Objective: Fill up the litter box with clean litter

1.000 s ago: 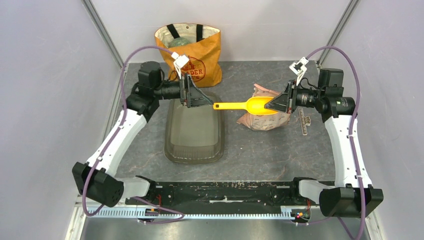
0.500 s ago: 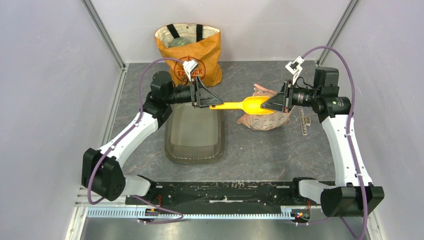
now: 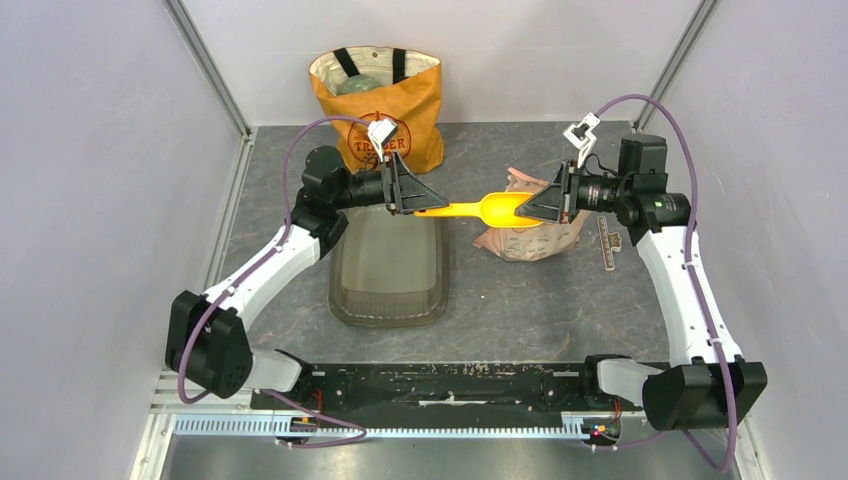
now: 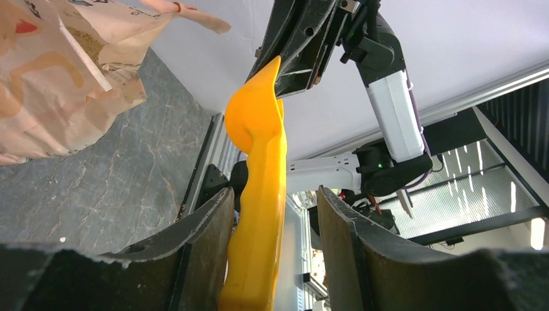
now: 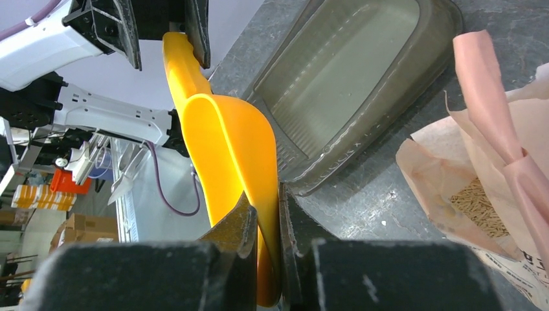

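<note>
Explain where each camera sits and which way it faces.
Top external: above and behind the arm bases, looking down on the table, litter box, left gripper and right gripper.
Left wrist: on the left arm, looking past its own fingers along the orange scoop toward the right gripper and litter bag.
Right wrist: on the right arm, looking past its fingers pinching the scoop, toward the left gripper and litter box.
Shared: both wrist views show the scoop.

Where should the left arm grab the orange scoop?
The scoop is best taken by its long handle, from the left, at the free end. The right gripper pinches the bowl's rim, so only the handle sticks out free. It's narrow and sits between the left gripper's open jaws.
</note>
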{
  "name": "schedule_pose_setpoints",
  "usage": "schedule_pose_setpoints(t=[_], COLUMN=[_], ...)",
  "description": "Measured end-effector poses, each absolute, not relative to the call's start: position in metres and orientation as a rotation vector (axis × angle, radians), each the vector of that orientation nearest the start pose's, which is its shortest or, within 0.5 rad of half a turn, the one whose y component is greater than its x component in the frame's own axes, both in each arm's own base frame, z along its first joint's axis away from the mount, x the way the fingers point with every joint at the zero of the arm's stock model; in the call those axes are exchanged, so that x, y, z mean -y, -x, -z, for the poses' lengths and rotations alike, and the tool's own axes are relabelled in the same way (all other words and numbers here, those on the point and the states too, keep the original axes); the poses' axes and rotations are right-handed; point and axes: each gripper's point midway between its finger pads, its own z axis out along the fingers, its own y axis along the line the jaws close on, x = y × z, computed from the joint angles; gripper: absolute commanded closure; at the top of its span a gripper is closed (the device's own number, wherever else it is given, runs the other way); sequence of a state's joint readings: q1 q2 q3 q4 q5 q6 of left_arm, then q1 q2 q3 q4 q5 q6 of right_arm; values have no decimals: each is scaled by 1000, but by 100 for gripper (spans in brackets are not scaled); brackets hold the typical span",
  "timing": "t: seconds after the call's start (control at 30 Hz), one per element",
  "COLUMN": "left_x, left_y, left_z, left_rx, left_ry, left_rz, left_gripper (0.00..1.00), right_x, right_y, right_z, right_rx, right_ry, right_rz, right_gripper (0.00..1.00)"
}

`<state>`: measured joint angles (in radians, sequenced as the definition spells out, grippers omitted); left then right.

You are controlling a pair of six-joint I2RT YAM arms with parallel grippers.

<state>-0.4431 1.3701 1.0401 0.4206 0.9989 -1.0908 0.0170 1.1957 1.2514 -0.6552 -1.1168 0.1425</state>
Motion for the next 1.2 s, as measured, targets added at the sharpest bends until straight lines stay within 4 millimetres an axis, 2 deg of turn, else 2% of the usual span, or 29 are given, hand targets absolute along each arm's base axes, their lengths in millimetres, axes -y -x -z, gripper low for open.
schedule_pose_setpoints(t=[0.37,0.53,0.67,0.73,0.87,0.97,1.0,1.1,1.2], left_x=[310,311,311,312,312,311,312,310,306], left_y=[-253,-250,-250,-250,-249,-250,-250,-251,-256], left_z=[-337,-331,-330,-330,-330,-330,-330,-330,-328], left_rx=[-1845,-1863,-1866,-1867,-1871,-1873,-1874,-1874,-1887], left_ry=[-391,-384,-383,-382,-383,-378,-378,-373,-349], left_rz=[1891,1898,1898,1899,1909,1909,1910,1908,1900], left_gripper=[47,55,59,66,97,98,98,98,98], right_x=[-171,-174,-177,-179,-180,-181,-181,-181,-178], right_y=[-270,-273,-273,-272,-274,-274,-275,-275,-278], right_z=[-315,-313,-312,-311,-309,-309,-309,-309,-310], right_rx=[-1973,-1974,-1972,-1974,-1971,-1967,-1966,-1963,-1982], right_ry=[501,506,522,527,538,547,548,551,553], right_rz=[-1315,-1318,-1331,-1339,-1352,-1357,-1358,-1355,-1324], right_gripper=[100,100,100,100,100,100,93,44,21])
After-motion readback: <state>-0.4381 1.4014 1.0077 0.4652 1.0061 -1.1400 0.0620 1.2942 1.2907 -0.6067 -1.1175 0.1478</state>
